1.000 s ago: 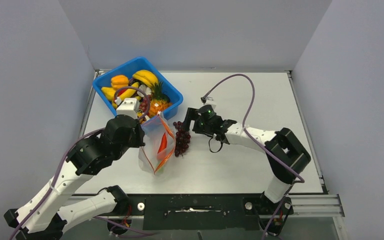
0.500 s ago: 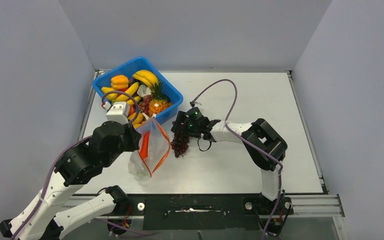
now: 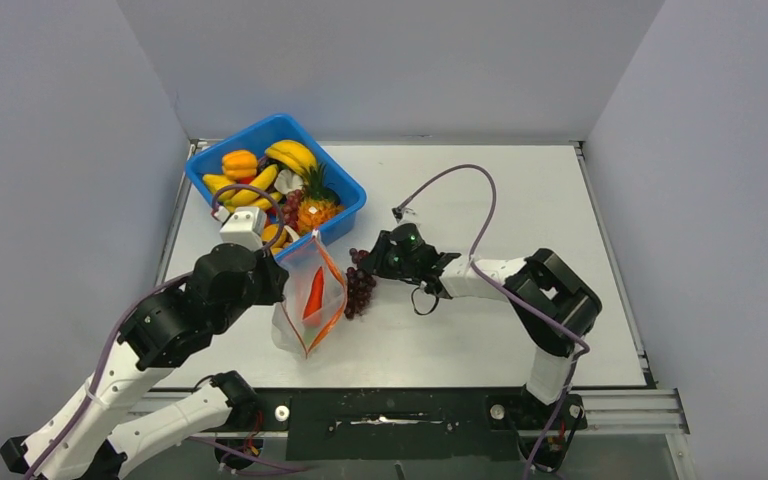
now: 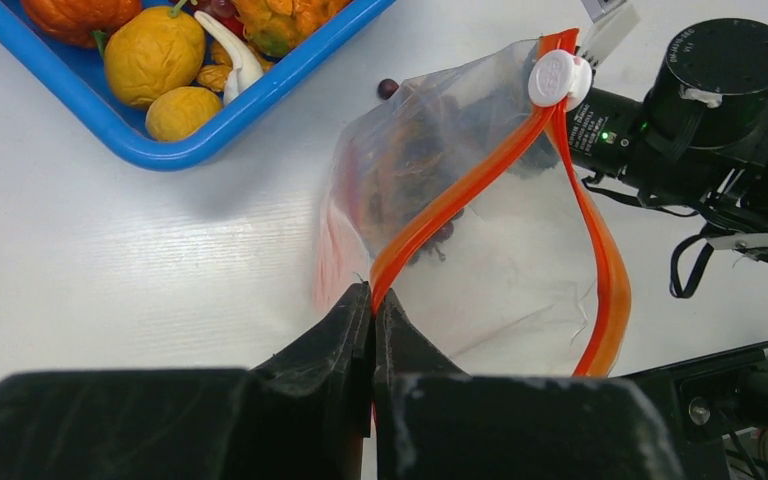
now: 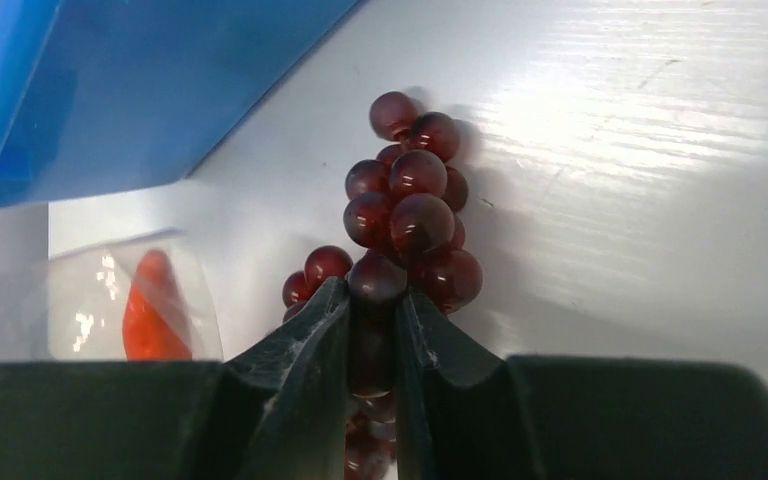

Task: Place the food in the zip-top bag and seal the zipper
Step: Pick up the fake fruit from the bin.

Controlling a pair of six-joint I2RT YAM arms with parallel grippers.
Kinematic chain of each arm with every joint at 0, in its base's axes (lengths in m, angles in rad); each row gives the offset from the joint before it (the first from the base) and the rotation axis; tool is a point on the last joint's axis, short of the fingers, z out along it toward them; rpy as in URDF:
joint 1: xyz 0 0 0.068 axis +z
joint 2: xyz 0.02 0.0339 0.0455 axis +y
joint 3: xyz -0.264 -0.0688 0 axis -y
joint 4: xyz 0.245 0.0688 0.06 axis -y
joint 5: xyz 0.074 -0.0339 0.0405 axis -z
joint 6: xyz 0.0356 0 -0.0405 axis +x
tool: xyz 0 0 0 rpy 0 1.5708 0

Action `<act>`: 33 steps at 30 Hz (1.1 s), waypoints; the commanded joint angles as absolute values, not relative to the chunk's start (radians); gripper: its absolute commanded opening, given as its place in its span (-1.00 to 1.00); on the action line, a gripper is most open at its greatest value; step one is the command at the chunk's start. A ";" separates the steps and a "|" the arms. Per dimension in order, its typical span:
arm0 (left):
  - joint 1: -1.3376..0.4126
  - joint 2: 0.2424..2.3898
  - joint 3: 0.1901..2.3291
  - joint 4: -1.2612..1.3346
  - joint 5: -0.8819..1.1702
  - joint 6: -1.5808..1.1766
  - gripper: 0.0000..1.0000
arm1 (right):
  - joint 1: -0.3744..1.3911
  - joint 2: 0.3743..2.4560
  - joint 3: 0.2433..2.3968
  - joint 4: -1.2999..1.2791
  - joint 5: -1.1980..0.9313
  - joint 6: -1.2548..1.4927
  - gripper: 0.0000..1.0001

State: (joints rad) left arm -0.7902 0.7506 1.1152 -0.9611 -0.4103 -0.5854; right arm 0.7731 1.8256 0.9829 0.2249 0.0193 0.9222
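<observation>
The clear zip-top bag (image 3: pixel 310 305) hangs open from my left gripper (image 4: pixel 373 295), which is shut on its red-orange zipper (image 4: pixel 460 200) near one end. The white slider (image 4: pixel 557 78) sits at the far end. A red-orange carrot (image 3: pixel 314 292) lies inside the bag. Just right of the bag, a bunch of purple grapes (image 3: pixel 358 285) rests on the table. My right gripper (image 5: pixel 373 300) is shut on the grapes (image 5: pixel 410 215), low over the table. More food, bananas (image 3: pixel 292 155), a pineapple (image 3: pixel 315 205) and peppers (image 3: pixel 239 162), sits in the bin.
The blue bin (image 3: pixel 275 130) stands at the back left, just behind the bag; its wall (image 5: pixel 160 80) is close to the grapes. The right arm's purple cable (image 3: pixel 460 175) arcs over the table's middle.
My right gripper has gone from open around the grapes to shut on them. The left arm swung the bag a little left, then back toward the grapes.
</observation>
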 commanded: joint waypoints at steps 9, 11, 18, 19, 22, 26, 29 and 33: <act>-0.787 0.775 1.109 -0.829 -0.380 -0.591 -1.00 | 0.725 1.558 0.871 0.316 -0.018 0.745 -0.96; -0.787 0.785 1.103 -0.810 -0.365 -0.598 -1.00 | 0.726 1.498 0.874 0.263 0.003 0.707 -0.98; -0.786 0.825 1.088 -0.755 -0.314 -0.639 -1.00 | 0.740 1.233 0.941 0.050 0.076 0.572 -1.00; -0.785 0.829 1.086 -0.747 -0.311 -0.643 -1.00 | 0.744 1.198 0.958 0.019 0.084 0.553 -1.00; -0.785 0.845 1.083 -0.720 -0.310 -0.665 -1.00 | 0.749 1.106 1.014 -0.061 0.090 0.513 -1.00; -0.782 0.863 1.081 -0.671 -0.316 -0.696 -1.00 | 0.754 1.029 1.117 -0.155 0.058 0.474 -1.00; -0.778 0.890 1.083 -0.647 -0.310 -0.704 -1.00 | 0.759 0.988 1.191 -0.196 0.009 0.466 -1.00; -0.765 0.941 1.090 -0.609 -0.280 -0.702 -1.00 | 0.765 0.961 1.250 -0.193 -0.056 0.500 -1.00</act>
State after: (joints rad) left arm -0.7803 0.9028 1.0760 -0.7273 -0.3141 -0.6868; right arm 0.7540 0.9974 1.1728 -0.1997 0.0216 0.5007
